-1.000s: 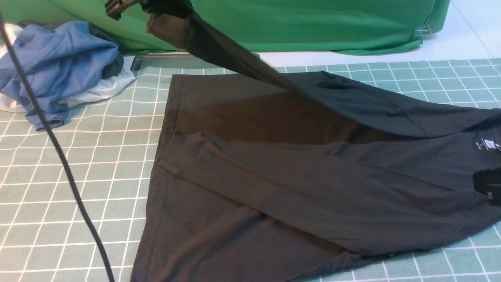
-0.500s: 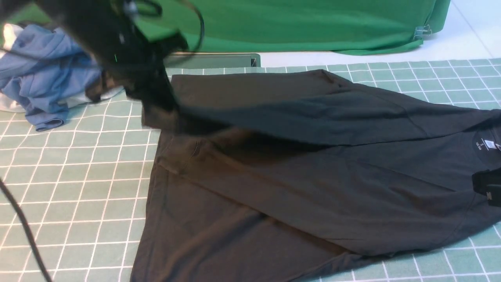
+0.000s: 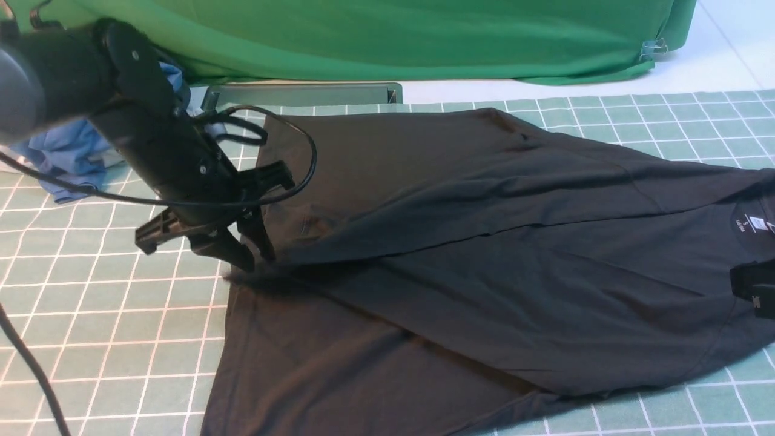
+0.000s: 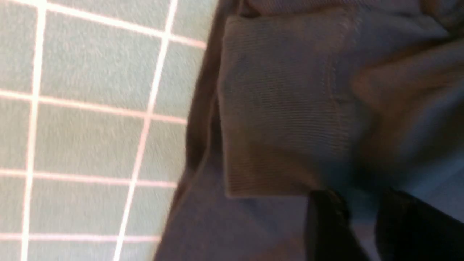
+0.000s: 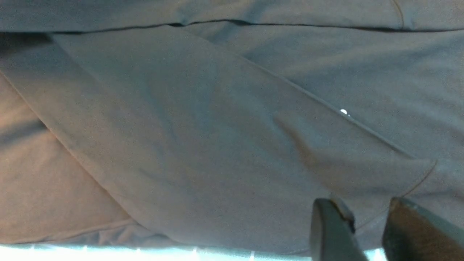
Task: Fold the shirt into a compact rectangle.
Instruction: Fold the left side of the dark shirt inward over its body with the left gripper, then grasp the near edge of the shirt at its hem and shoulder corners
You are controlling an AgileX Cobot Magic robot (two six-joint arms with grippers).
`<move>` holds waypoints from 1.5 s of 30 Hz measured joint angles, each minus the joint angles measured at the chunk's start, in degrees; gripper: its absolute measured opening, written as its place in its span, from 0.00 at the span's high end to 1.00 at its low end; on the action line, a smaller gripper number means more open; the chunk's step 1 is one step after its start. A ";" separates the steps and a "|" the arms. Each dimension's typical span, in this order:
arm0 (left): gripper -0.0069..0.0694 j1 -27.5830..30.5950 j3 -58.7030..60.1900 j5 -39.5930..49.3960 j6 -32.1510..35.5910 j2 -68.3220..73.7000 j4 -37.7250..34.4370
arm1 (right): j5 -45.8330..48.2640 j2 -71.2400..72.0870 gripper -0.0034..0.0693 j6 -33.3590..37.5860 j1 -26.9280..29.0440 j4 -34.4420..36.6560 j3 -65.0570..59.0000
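**Sleeve-folding step, at release.** The shirt (image 3: pixel 484 254) lies spread on the mat (image 3: pixel 121 315), stretched between the two grippers. Its hem end is at the left gripper (image 3: pixel 254 261), and its collar and label (image 3: pixel 754 223) are at the right gripper (image 5: pixel 362 207). We see the left jaws parted and tipped down above the cloth. The cuff (image 4: pixel 282 105) lies flat just ahead of their tips, on the shirt body, and nothing appears clamped. The sleeve (image 3: pixel 460 200) runs from that cuff toward the right jaws, slantwise over the body. The right jaws also stand apart, well above the cloth beside the collar. We see no fold caught between them, and their tips do not press down.

We judge both sleeves folded in and the rectangle not yet made. The next move calls for lifting the left jaws straight up, so the soft knit does not drag the cuff along. After that come the hem and collar edges, for the lengthwise folds.

**Surface and room.** The mat is green with a white grid, and lies flat around both pairs of jaws. Behind the left jaws sit loose blue and white clothes (image 3: pixel 60 163), and a cable (image 3: pixel 36 375) trails on their near side. Beyond the shirt, a green backdrop (image 3: pixel 454 36) hangs down to a pale surface (image 3: pixel 714 66).
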State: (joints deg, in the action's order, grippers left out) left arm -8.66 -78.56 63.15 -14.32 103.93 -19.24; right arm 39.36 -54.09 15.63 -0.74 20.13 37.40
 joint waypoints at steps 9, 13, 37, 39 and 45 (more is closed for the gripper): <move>0.30 -0.29 -7.45 4.40 0.00 -0.38 -0.79 | -0.82 0.00 0.63 0.00 0.00 0.05 0.00; 0.31 -1.98 -2.34 -1.20 0.13 1.00 0.05 | -1.03 0.00 0.63 0.00 0.00 0.22 0.00; 0.88 4.16 -5.83 4.48 -1.90 -7.43 6.65 | -1.03 0.00 0.63 -0.11 0.00 0.47 0.00; 0.88 3.61 -2.44 4.40 -2.25 -9.48 6.60 | -1.03 0.00 0.63 -0.15 0.00 0.47 0.00; 0.75 -1.72 15.00 -0.83 -3.37 -15.57 6.56 | -1.03 0.00 0.63 -0.21 0.00 0.47 0.00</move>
State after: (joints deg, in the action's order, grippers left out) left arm -10.37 -63.56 62.32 -17.69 88.36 -12.68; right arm 38.33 -54.09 15.41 -0.74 20.60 37.40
